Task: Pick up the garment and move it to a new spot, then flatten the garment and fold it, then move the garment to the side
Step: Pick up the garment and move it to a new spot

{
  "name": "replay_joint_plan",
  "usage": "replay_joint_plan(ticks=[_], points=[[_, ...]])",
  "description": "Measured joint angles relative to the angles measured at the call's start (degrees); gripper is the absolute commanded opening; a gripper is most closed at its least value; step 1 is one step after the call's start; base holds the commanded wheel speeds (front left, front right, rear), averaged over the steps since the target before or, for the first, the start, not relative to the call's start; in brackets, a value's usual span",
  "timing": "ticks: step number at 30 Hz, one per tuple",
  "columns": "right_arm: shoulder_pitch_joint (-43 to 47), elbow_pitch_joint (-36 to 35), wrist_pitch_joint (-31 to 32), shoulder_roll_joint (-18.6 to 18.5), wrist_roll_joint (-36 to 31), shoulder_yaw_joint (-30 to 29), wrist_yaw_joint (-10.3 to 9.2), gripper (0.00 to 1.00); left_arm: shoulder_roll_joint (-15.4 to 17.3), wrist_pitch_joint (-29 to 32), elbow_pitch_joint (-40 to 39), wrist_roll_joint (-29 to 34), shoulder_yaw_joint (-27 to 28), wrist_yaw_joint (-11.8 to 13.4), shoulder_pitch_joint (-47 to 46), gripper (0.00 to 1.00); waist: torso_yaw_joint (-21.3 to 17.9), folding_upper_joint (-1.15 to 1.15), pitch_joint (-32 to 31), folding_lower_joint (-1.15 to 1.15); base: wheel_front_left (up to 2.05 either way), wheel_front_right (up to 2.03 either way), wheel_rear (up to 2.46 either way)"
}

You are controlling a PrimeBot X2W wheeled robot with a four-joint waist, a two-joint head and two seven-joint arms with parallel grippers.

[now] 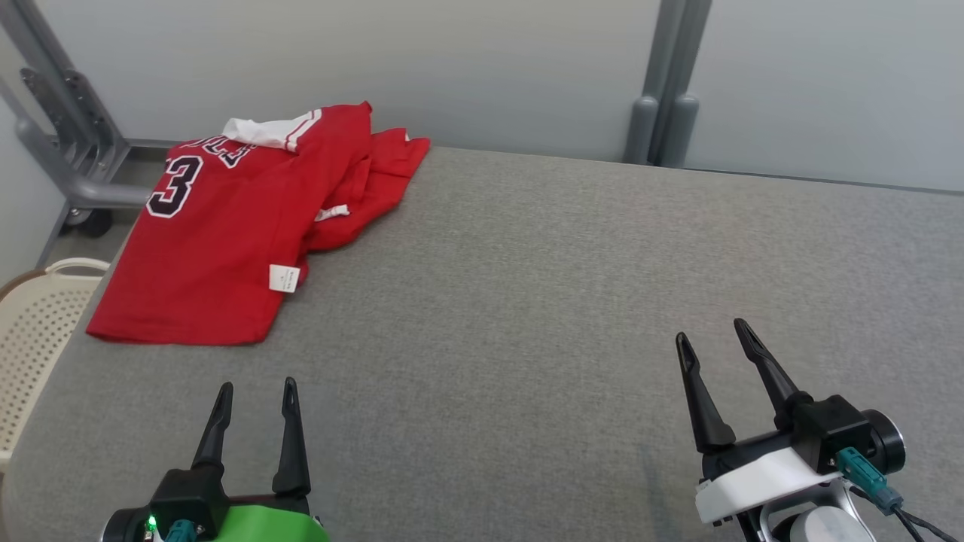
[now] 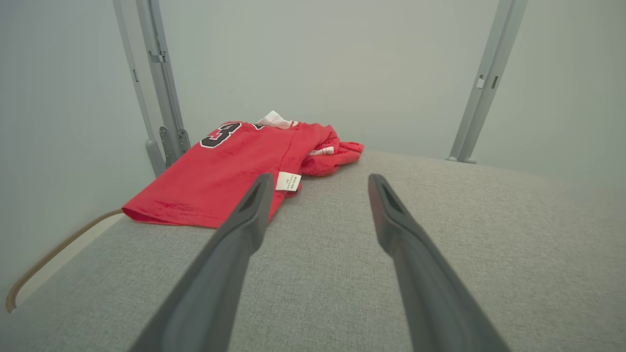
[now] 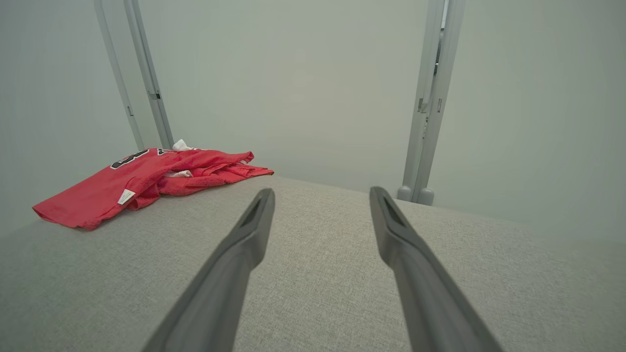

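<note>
One garment [image 1: 218, 248], two spread hands: left hand [image 1: 257, 384], right hand [image 1: 711, 330]

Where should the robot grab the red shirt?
Probably the rumpled right part of the red cloth jersey, from above: its folds stand up off the grey fabric table, while the rest lies flat. The open left hand is nearer.

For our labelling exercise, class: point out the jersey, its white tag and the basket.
jersey [image 1: 203, 263], head view, red body panel.
tag [image 1: 284, 278], head view, its centre.
basket [image 1: 34, 339], head view, perforated wall.
</note>
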Motion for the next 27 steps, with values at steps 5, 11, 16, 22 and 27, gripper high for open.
replay_joint_plan(ticks=[5, 11, 16, 22, 27], points=[[-0.47, -0.02, 0.00, 0.01, 0.01, 0.41, 0.00, 1.00, 0.01, 0.00, -0.25, -0.19, 0.32, 0.22, 0.00, 1.00, 3.87, 0.00, 0.53, 0.00, 0.00, 0.00, 0.00], [-0.69, 0.09, 0.00, 0.02, -0.03, 0.49, 0.00, 1.00, 0.01, 0.00, -0.59, -0.37, 0.21, 0.34, -0.08, 1.00, 7.82, 0.00, 1.30, 0.00, 0.00, 0.00, 0.00], [-0.83, 0.22, 0.00, 0.02, -0.12, 0.52, 0.00, 1.00, 0.01, 0.00, -0.66, -0.69, 0.16, 0.51, -0.09, 1.00, 9.93, 0.00, 1.72, 0.00, 0.00, 0.00, 0.00], [-0.88, 0.32, 0.00, 0.02, -0.21, 0.75, 0.00, 1.00, 0.01, 0.00, -1.10, -1.23, 0.74, 0.62, -0.09, 1.00, 10.17, 0.00, 1.79, 0.00, 0.00, 0.00, 0.00], [-1.31, 0.19, 0.00, 0.01, -0.62, 0.37, 0.00, 1.00, 0.01, 0.00, -1.69, -2.22, 2.33, 0.76, -0.92, 1.00, 9.34, 0.00, 2.34, 0.00, 0.00, 0.00, 0.00]])
